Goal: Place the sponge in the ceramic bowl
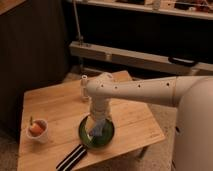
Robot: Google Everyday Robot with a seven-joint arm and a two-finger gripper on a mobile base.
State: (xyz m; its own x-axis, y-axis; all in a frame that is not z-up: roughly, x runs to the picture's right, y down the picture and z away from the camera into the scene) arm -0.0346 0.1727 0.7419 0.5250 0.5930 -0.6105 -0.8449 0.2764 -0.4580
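Pinching the sponge (95,130) with both fingers (99,122), closed on its upper end. Holding it tilted, lower end down inside the ceramic bowl (84,136), over the middle of the dish; cannot tell whether it touches the glaze. Pointing straight down above the bowl's centre with the gripper (98,125). Hanging from a pale arm (135,90) that reaches in from the right and bends above the bowl's far side. Bowl resting near the front edge of the wooden counter (55,105). Just in front and to the left of the bowl, close by its rim: a black-and-white striped flat item (73,157). Well apart to the left, near the counter's left edge: a small white cup (40,135) with an orange thing (35,128) in it. Beyond the arm, toward the counter's far side: a small pale upright object (84,88), too blurred to name.
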